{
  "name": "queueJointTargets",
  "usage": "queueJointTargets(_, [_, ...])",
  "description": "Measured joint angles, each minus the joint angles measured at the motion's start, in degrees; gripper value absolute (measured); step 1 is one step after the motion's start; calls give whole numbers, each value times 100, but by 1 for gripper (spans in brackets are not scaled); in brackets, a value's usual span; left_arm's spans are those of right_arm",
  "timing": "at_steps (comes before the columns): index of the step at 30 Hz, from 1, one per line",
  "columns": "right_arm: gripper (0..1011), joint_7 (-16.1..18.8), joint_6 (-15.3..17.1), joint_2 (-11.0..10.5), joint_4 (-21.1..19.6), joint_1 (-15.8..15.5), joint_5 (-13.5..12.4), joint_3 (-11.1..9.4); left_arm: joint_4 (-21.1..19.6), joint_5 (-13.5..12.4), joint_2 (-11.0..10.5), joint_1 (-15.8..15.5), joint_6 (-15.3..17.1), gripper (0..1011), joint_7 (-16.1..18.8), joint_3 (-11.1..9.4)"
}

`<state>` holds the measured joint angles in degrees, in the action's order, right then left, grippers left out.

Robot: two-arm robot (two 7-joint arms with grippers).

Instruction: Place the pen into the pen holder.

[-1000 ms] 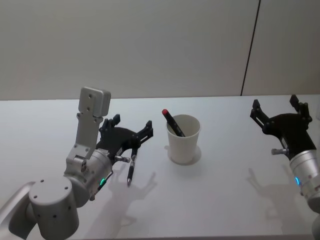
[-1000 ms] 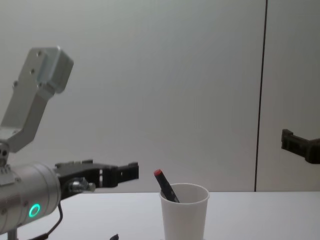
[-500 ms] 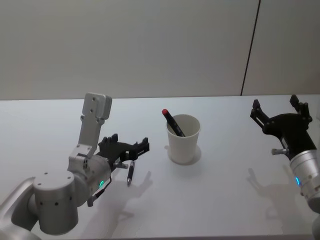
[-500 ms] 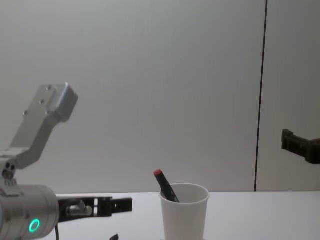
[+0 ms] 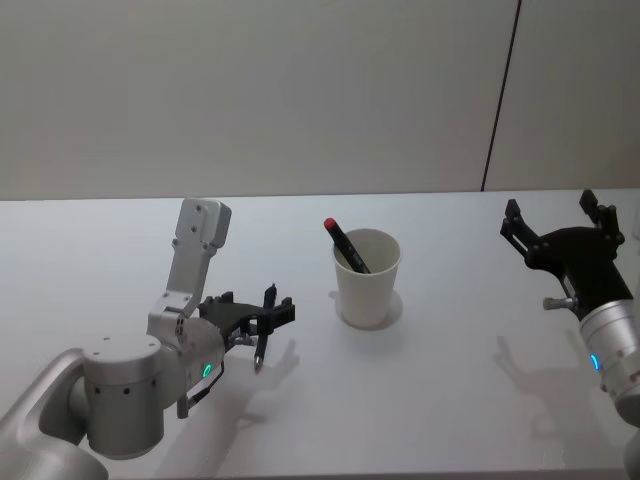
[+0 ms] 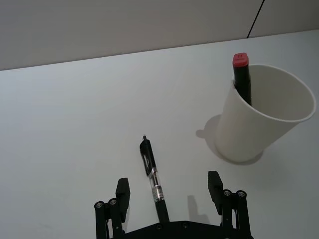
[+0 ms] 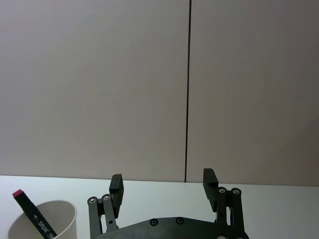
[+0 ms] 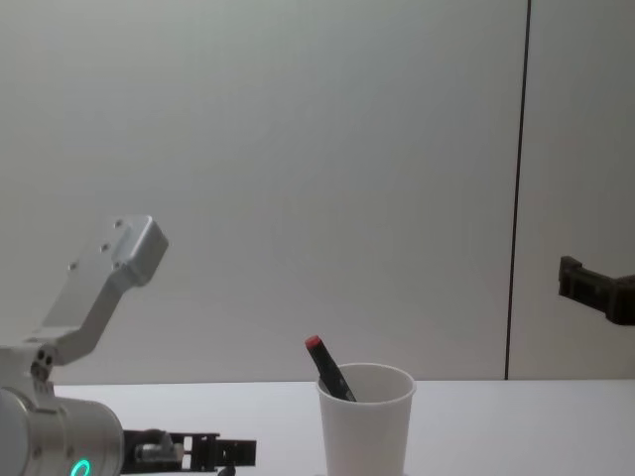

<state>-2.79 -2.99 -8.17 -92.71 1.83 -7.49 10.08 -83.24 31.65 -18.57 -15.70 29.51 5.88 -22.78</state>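
Observation:
A black click pen (image 6: 151,171) lies flat on the white table, a short way left of the pen holder (image 5: 366,279), a white paper cup. A black marker with a red cap (image 5: 341,243) leans inside the cup. My left gripper (image 5: 255,312) hangs low over the table, open, with one finger on each side of the pen (image 5: 260,350). In the left wrist view the fingers (image 6: 122,191) flank the pen without touching it. My right gripper (image 5: 558,232) is held open in the air at the right, well away from the cup.
The white table (image 5: 440,400) runs to a plain grey wall with a dark vertical seam (image 5: 500,100). In the chest view the cup (image 8: 364,424) stands in the middle, with the left gripper (image 8: 224,453) low beside it.
My left gripper has come down towards the table and now straddles the pen. The pen, the cup and the right arm have not moved.

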Motion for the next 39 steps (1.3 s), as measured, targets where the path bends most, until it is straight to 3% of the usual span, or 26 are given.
queueJointTargets(18, [1002, 0, 0, 0, 1, 0, 0, 0, 640, -344, 208, -280, 290, 1004, -140, -54])
queueJointTargets(32, [1001, 0, 0, 0, 1, 0, 0, 0, 962, -473, 307, -369, 379, 1003, -176, -78])
queueJointTargets(39, [1001, 0, 0, 0, 1, 0, 0, 0, 1072, -497, 343, -401, 417, 861, -177, -77])
